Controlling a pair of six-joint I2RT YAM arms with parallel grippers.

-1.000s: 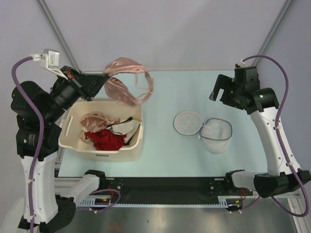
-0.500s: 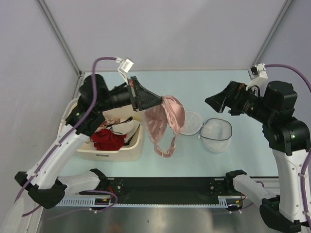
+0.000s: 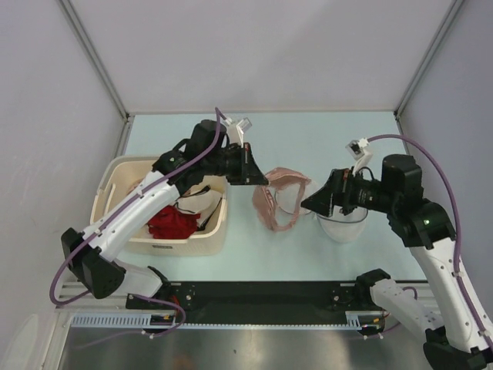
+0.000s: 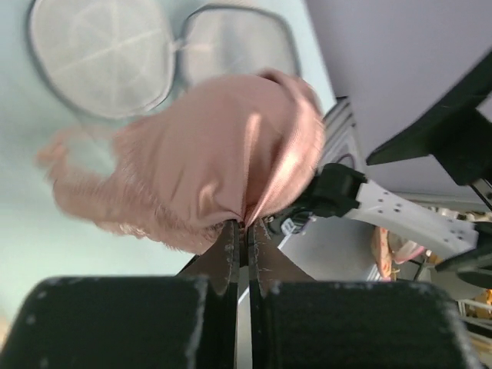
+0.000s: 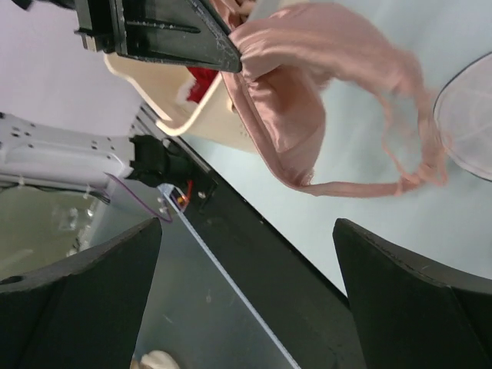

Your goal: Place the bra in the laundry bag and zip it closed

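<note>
My left gripper (image 3: pixel 255 174) is shut on the salmon-pink satin bra (image 3: pixel 280 198), pinching a fold of one cup between its fingertips (image 4: pixel 233 238). The bra (image 4: pixel 207 154) hangs low over the table, clear of the laundry bag. The laundry bag (image 3: pixel 343 223) lies unzipped as two round white mesh halves with dark rims, seen in the left wrist view (image 4: pixel 98 55). My right gripper (image 3: pixel 314 203) is open and empty, just right of the bra and over the bag's right half. The right wrist view shows the bra (image 5: pixel 307 92) and a sliver of bag (image 5: pixel 470 115).
A cream plastic basket (image 3: pixel 163 237) stands at the left, holding a red garment (image 3: pixel 171 222) and other underwear. Its corner shows in the right wrist view (image 5: pixel 178 94). The black rail (image 3: pixel 262 297) runs along the table's near edge.
My left arm has carried the bra from above the basket rightwards and down toward the bag. My right arm has swung in toward the bag.
</note>
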